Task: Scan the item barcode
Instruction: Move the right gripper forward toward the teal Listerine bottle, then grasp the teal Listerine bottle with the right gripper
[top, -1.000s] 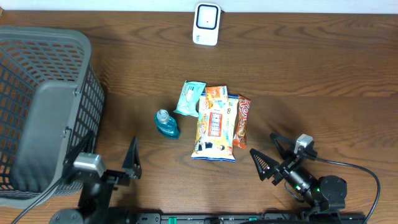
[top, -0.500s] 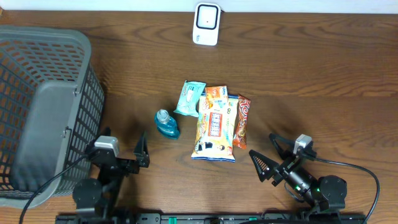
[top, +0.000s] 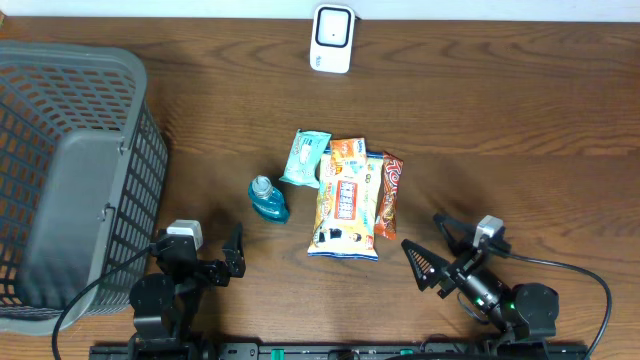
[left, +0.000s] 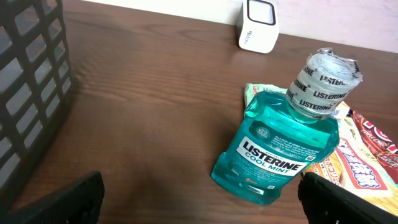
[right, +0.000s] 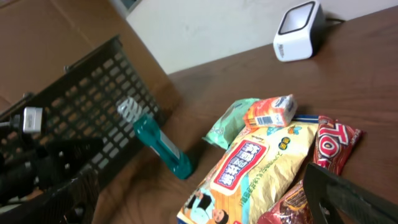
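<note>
My left arm (top: 160, 295) sits low at the lower left of the overhead frame, and my right arm (top: 505, 300) sits at the lower right. My left jaws and right jaws are spread wide, gripping nothing, their tips in each wrist view's bottom corners.

A grey plastic mesh basket (top: 150, 170) stands at the left end of the dark wooden table (top: 500, 110).

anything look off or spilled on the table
Nothing looks spilled or damaged. The mouthwash bottle stands upright, and the snack packs beside it overlap in a loose pile rather than lying apart.
</note>
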